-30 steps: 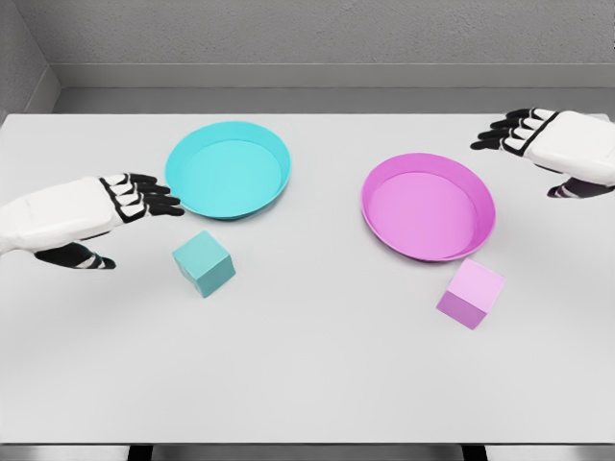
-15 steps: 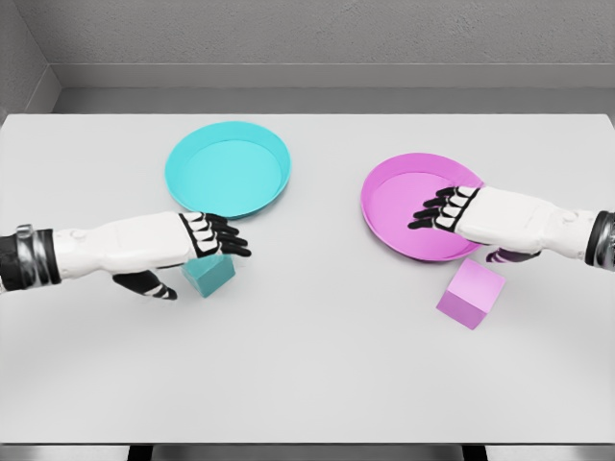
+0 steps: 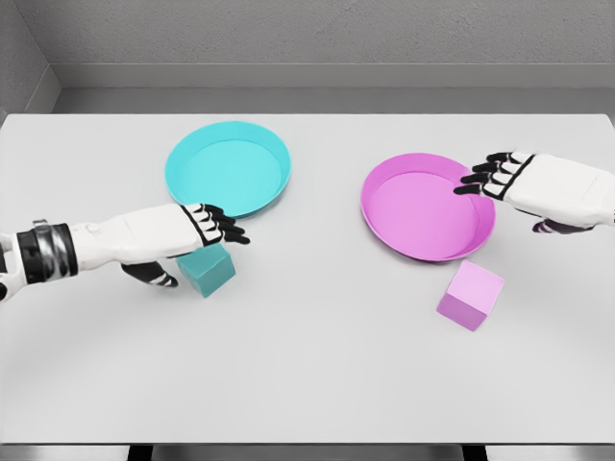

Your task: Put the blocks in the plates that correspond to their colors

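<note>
Left hand (image 3: 183,235) over teal block (image 3: 208,271), fingers (image 3: 223,229) extended, grasping nothing. Right hand (image 3: 538,184) at pink plate (image 3: 423,240) rim, fingers relaxed. Pink block (image 3: 470,294) on worktop (image 3: 317,365); pink plate (image 3: 207,200) behind.

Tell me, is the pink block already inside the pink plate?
No. The pink block sits on the table just in front of the pink plate, outside its rim.

2 plates (image 3: 228,169) behind 2 blocks (image 3: 207,270), 1 pair left, 1 right
</note>
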Available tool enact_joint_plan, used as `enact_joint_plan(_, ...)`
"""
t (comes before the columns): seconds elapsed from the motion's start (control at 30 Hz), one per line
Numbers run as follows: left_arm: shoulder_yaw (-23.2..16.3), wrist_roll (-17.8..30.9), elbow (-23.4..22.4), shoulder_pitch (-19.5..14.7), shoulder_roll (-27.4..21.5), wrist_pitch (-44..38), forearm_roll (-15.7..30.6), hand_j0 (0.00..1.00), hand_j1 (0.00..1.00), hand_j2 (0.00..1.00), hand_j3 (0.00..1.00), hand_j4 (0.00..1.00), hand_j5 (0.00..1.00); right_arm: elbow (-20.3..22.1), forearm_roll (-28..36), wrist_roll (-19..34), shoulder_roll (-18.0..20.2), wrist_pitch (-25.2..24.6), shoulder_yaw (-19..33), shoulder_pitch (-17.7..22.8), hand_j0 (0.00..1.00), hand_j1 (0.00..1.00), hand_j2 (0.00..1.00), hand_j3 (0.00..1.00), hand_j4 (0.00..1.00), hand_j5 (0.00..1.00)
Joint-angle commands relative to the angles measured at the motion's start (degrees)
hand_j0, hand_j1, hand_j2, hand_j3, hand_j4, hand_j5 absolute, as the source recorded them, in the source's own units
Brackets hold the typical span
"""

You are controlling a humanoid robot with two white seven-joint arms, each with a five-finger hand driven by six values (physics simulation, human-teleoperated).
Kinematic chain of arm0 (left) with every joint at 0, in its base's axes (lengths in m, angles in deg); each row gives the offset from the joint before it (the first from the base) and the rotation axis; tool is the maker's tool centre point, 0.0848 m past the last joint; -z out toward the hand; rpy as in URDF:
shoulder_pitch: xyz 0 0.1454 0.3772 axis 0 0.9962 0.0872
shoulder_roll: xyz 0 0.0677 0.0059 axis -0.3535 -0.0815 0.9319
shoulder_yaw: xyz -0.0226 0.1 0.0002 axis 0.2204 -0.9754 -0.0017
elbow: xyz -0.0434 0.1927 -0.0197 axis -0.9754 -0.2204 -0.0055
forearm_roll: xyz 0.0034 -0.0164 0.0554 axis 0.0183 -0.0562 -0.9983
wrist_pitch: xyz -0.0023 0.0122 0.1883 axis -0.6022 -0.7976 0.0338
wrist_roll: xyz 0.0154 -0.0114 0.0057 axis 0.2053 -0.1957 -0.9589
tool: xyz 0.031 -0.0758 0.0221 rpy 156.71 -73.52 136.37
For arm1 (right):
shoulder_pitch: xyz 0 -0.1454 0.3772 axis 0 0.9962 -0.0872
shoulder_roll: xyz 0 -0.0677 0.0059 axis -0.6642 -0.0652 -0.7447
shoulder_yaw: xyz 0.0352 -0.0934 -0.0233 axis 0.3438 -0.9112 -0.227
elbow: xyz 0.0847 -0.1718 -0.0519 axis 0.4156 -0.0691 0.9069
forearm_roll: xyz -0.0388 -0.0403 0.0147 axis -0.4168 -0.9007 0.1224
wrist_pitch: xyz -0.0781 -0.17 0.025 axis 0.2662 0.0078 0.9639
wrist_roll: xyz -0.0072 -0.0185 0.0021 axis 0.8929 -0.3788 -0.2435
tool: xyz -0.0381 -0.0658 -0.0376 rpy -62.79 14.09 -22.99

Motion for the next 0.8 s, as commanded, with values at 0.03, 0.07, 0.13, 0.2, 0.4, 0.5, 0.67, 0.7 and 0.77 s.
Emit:
enact_joint_plan(0.03, -0.93, 0.06, -3.06, -0.62, 2.31, -0.4, -1.37, 1.0, 1.0, 1.0, 1.0, 1.0, 1.0, 0.88, -1.26, 0.0, 2.4, -0.13, -5.03, 0.0, 1.0, 1.0, 1.0, 1.0, 1.0, 1.0)
enact_joint_plan(0.07, -0.93, 0.06, -3.76, -0.62, 2.84, -0.4, -1.89, 1.0, 1.0, 1.0, 1.0, 1.0, 1.0, 0.62, -1.62, 0.0, 2.75, -0.13, -6.18, 0.0, 1.0, 1.0, 1.0, 1.0, 1.0, 1.0)
enact_joint_plan(0.13, -1.11, 0.06, -3.77, -0.62, 3.01, -0.4, -1.98, 1.0, 1.0, 1.0, 1.0, 1.0, 1.0, 0.62, -1.7, 0.0, 3.02, -0.13, -6.35, 0.0, 1.0, 1.0, 1.0, 1.0, 1.0, 1.0)
enact_joint_plan(0.2, -1.54, 0.06, -3.77, -0.62, 3.01, -0.31, -2.07, 1.0, 1.0, 1.0, 1.0, 1.0, 1.0, 0.71, -1.7, 0.0, 3.9, -0.13, -8.02, 0.0, 1.0, 1.0, 1.0, 1.0, 1.0, 1.0)
enact_joint_plan(0.4, -2.16, 0.06, -3.77, -0.62, 3.19, -0.31, -2.86, 1.0, 1.0, 1.0, 1.0, 1.0, 1.0, 0.97, -1.7, 0.0, 4.6, -0.13, -11.89, -0.09, 1.0, 1.0, 1.0, 1.0, 1.0, 1.0)
enact_joint_plan(0.5, -2.42, 0.06, -3.85, -0.97, 3.28, -0.4, -3.48, 1.0, 1.0, 1.0, 1.0, 1.0, 1.0, 1.06, -1.79, 0.0, 4.6, -0.13, -14.35, -0.17, 1.0, 1.0, 1.0, 1.0, 1.0, 1.0)
enact_joint_plan(0.67, -2.6, 0.06, -5.09, -1.06, 3.98, -0.4, -5.24, 1.0, 1.0, 1.0, 1.0, 1.0, 1.0, 1.06, -1.79, 0.0, 4.6, -0.13, -16.11, -0.44, 1.0, 1.0, 1.0, 1.0, 1.0, 1.0)
enact_joint_plan(0.7, -2.6, 0.06, -5.17, -1.06, 3.98, -0.4, -5.32, 1.0, 1.0, 1.0, 1.0, 1.0, 1.0, 1.06, -1.79, 0.0, 4.6, -0.13, -16.29, -0.44, 1.0, 1.0, 1.0, 1.0, 1.0, 1.0)
enact_joint_plan(0.77, -2.6, 0.06, -5.17, -1.06, 3.98, -0.4, -5.5, 0.99, 0.99, 0.99, 0.99, 0.99, 0.99, 1.06, -1.79, 0.0, 4.6, -0.13, -17.08, -0.44, 1.0, 1.0, 1.0, 1.0, 1.0, 1.0)
